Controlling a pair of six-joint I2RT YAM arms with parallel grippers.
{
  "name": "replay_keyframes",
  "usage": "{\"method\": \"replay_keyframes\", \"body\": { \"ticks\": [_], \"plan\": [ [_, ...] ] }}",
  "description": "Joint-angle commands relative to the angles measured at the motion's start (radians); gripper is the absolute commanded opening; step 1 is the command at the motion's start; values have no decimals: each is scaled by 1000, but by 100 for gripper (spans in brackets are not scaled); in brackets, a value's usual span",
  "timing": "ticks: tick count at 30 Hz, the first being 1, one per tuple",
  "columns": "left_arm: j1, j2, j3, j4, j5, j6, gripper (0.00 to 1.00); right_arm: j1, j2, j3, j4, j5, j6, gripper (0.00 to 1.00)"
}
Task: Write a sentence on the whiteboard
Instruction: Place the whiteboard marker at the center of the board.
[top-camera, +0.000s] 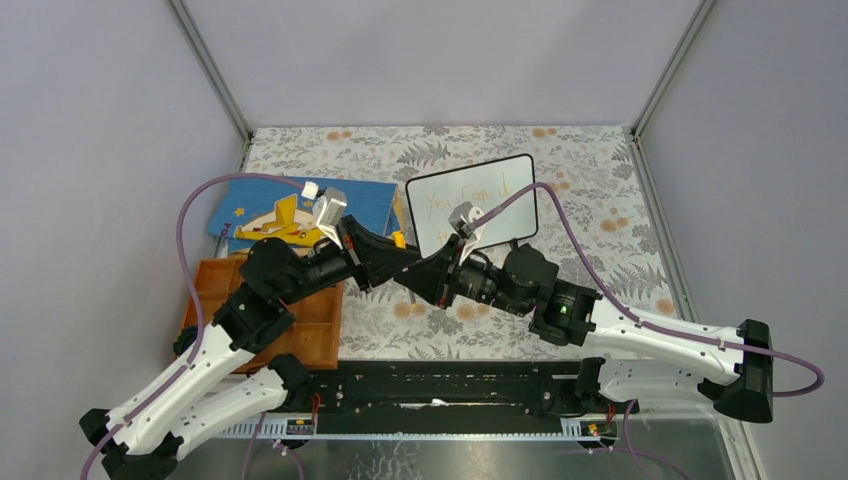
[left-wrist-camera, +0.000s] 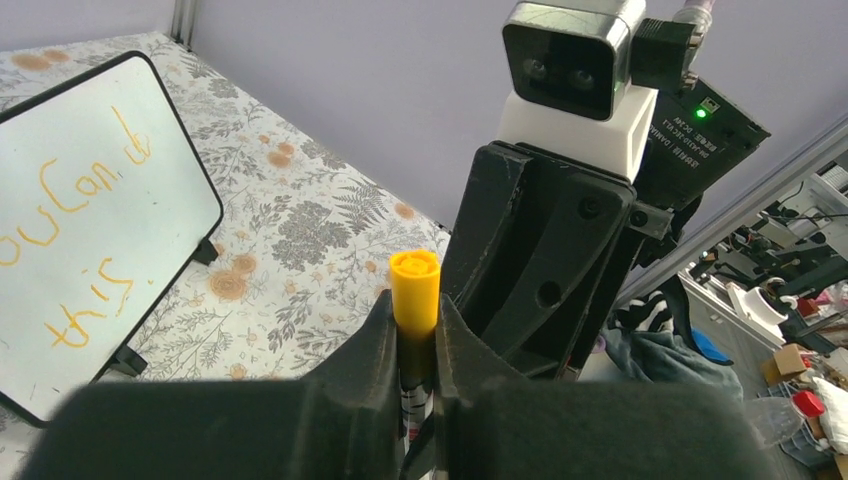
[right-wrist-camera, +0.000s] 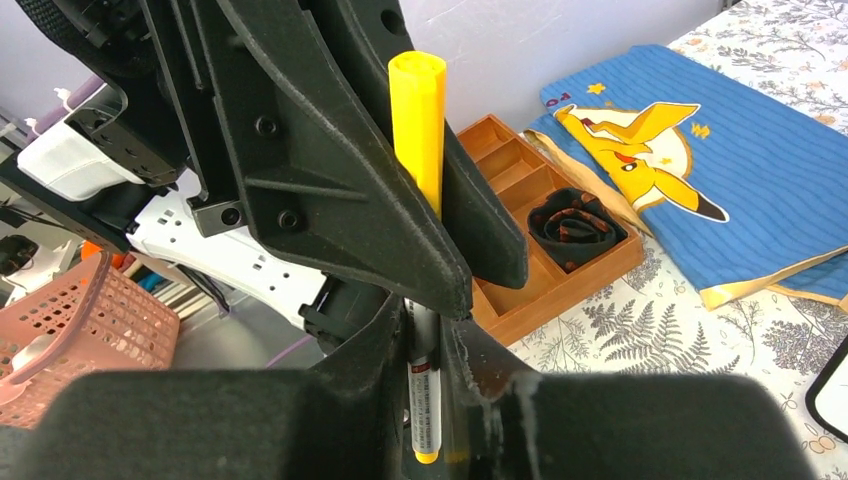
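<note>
The whiteboard (top-camera: 470, 200) stands tilted at the back middle of the table, and the left wrist view shows it at the left (left-wrist-camera: 90, 230). The sentence (left-wrist-camera: 70, 200) is on it in thin orange handwriting, two lines reading "You Can d" and "this". In front of the board both grippers meet on one marker (top-camera: 400, 240). My left gripper (left-wrist-camera: 414, 330) is shut on the marker just below its yellow cap (left-wrist-camera: 414, 290). My right gripper (right-wrist-camera: 428, 330) is shut on the marker's white labelled barrel (right-wrist-camera: 425, 400), with the cap (right-wrist-camera: 418, 120) sticking up between the left gripper's fingers.
A blue book with a yellow cartoon figure (top-camera: 300, 210) lies at the back left. A wooden compartment tray (top-camera: 310, 320) sits at the near left, with a black roll (right-wrist-camera: 573, 222) in one cell. A pink basket (right-wrist-camera: 70, 330) stands off the table.
</note>
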Motion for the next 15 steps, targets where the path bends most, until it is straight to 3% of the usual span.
{"method": "replay_keyframes", "body": {
  "ticks": [1,3,6,8,9,15],
  "plan": [
    [0,-23,-6,47,-21,10,23,-9,-12,8,10,-24,-7,0],
    [-1,-23,-7,46,-25,10,34,-9,-19,7,3,-18,-13,0],
    [-1,-19,-6,39,-34,22,58,-9,-32,4,-18,-2,-28,0],
    [-1,-8,4,5,-53,41,88,-9,-43,5,-50,30,-38,0],
    [-2,-3,15,-19,-72,47,97,-9,-50,6,-71,45,-43,0],
    [-1,-63,45,-112,-310,100,99,-9,-137,11,-283,176,-64,0]
  ]
}}
